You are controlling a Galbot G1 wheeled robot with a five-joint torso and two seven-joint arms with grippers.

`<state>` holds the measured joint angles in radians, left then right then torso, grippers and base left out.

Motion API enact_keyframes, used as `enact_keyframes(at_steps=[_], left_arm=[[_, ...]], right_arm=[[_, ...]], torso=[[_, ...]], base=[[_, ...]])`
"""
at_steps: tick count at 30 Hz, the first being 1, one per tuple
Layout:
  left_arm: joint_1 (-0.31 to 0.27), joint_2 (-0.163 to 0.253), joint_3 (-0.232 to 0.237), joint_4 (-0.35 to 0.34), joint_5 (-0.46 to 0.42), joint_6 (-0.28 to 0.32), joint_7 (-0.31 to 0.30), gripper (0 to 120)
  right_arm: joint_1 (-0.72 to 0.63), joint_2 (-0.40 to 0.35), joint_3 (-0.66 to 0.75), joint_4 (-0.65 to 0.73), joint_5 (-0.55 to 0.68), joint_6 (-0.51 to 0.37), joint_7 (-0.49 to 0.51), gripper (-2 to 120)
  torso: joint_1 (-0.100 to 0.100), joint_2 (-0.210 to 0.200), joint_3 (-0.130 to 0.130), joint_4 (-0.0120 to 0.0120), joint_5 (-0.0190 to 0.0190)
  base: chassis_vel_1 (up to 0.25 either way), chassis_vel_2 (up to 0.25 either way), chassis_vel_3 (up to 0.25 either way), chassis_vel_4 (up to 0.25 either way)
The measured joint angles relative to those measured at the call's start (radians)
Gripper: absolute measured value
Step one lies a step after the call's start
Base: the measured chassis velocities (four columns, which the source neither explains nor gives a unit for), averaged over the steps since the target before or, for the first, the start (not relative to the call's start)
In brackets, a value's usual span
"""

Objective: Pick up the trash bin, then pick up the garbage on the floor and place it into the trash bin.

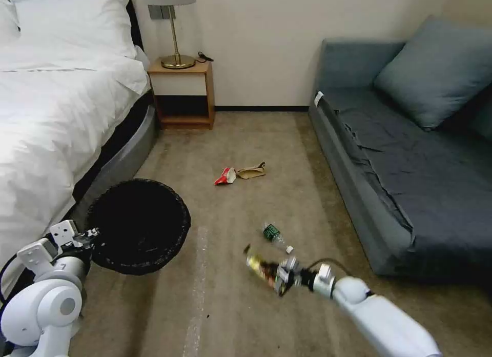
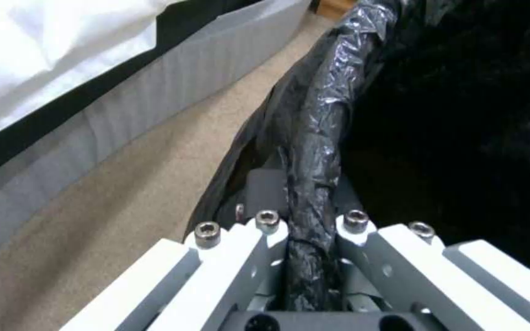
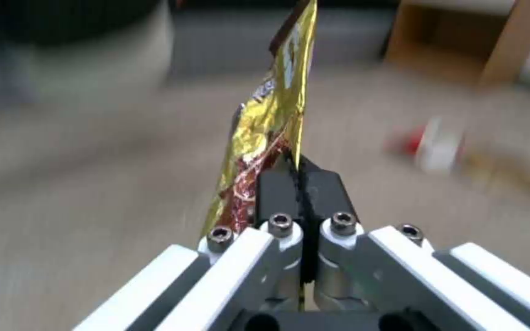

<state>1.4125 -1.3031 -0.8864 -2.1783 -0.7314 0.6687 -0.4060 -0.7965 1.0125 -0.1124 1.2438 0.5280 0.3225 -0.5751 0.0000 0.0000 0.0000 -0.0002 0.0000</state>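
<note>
Right tool [image 1: 279, 277]: clenched on wrapper [image 1: 258, 265], gold-brown, held above the floor [image 1: 230, 316]; pads [image 3: 277, 193] pressed together over its edge.
Left tool [image 1: 92, 236]: clamped on rim of bin [image 1: 138, 224]; black bag pinched between pads [image 2: 265, 188].
Bin: beside bed [image 1: 46, 116], near the robot's left, black liner showing.
Bottle [image 1: 274, 235]: green label, white cap, lying on floor just beyond right tool.
Red-white wrapper [image 1: 224, 176]: on floor farther off, touching brown paper [image 1: 251, 171].
Nightstand [image 1: 182, 93]: against far wall, lamp on top.
Sofa [image 1: 410, 141]: along the right.
</note>
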Motion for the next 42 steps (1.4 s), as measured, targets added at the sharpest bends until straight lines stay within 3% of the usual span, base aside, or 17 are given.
enact_keyframes(at_steps=[4,7,9,12,16,19,28,30,33,42], left_arm=[[0.005,-0.004,0.017,0.017,0.024,0.000,0.001,3],[0.005,-0.010,0.025,0.026,0.034,-0.001,0.002,3],[0.005,-0.017,0.035,0.034,0.046,-0.002,0.006,3],[0.006,-0.023,0.041,0.038,0.055,-0.003,0.008,3],[0.007,-0.035,0.050,0.035,0.063,-0.003,0.010,3],[0.009,-0.042,0.053,0.027,0.065,-0.003,0.011,3],[0.024,-0.049,0.055,-0.019,0.064,0.000,0.014,3],[0.023,-0.049,0.055,-0.019,0.063,0.001,0.014,3],[0.015,-0.048,0.057,-0.014,0.063,0.002,0.015,3],[0.008,-0.045,0.059,-0.001,0.062,0.004,0.016,3]], right_arm=[[0.063,-0.018,-0.001,0.272,0.105,-0.092,0.137,0],[0.088,-0.010,-0.033,0.370,0.143,-0.129,0.206,0],[0.119,0.024,-0.130,0.488,0.184,-0.169,0.307,0],[0.144,0.078,-0.230,0.524,0.194,-0.182,0.381,0],[0.196,0.212,-0.409,0.482,0.183,-0.185,0.474,0],[0.218,0.266,-0.478,0.411,0.155,-0.177,0.497,0],[0.250,0.321,-0.556,0.185,0.041,-0.118,0.490,0],[0.250,0.318,-0.554,0.184,0.038,-0.120,0.488,4],[0.246,0.306,-0.541,0.200,0.037,-0.126,0.486,20],[0.232,0.293,-0.490,0.247,0.040,-0.121,0.481,51]], torso=[[0.000,0.000,0.000,0.0003,-0.0002],[0.000,0.000,0.000,0.0002,-0.0006],[0.000,0.000,0.000,0.0000,-0.0003],[0.000,0.000,0.000,0.0001,-0.0003],[0.000,0.000,0.000,0.0006,-0.0003],[0.000,0.000,0.000,0.0006,-0.0005],[0.000,0.000,0.000,0.0002,-0.0001],[0.000,0.000,0.000,0.0002,-0.0001],[0.000,0.000,0.000,0.0001,0.0000],[0.000,0.000,0.000,0.0002,0.0000]], base=[[0.000,0.000,0.000,0.000],[0.000,0.000,0.000,0.000],[0.000,0.000,0.000,0.000],[0.000,0.000,0.000,0.000],[0.000,0.000,0.000,0.000],[0.000,0.000,0.000,0.000],[0.000,0.000,0.000,0.000],[0.000,0.000,0.000,0.000],[0.000,0.000,0.000,0.000],[0.000,0.000,0.000,0.000]])
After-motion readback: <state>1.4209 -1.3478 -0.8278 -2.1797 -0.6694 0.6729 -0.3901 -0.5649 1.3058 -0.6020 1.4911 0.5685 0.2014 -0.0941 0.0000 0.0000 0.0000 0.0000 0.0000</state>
